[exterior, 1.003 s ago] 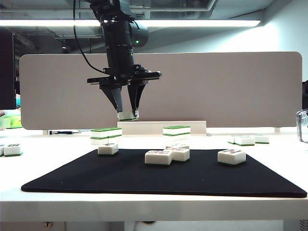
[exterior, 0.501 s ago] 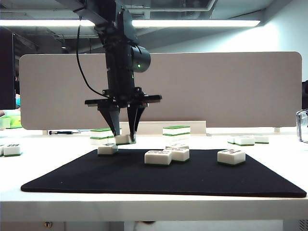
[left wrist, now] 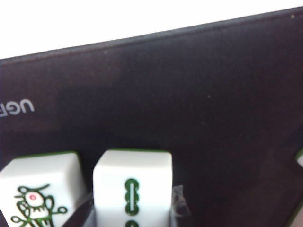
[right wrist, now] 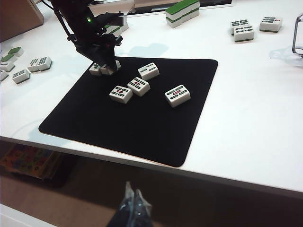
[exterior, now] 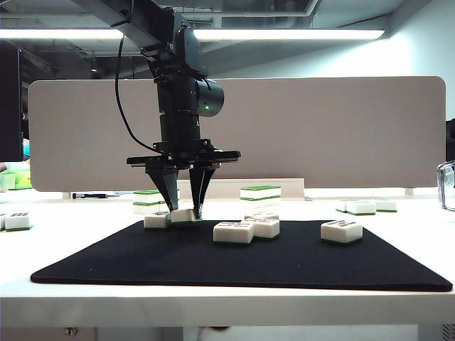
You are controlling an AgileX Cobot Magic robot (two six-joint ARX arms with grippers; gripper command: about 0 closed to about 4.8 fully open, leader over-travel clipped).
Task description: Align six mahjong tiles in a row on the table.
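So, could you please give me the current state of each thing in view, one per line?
left gripper: shut on held tile, down at the black mat's left rear.
held tile: face up, beside bird tile.
bird tile: face up on the mat.
black mat: flat.
right gripper: shut, off the table's front edge.

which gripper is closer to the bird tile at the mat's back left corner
Left. The left gripper is down on the mat, shut on a tile right beside the bird tile. The right gripper hangs off the table's near edge, far from it.
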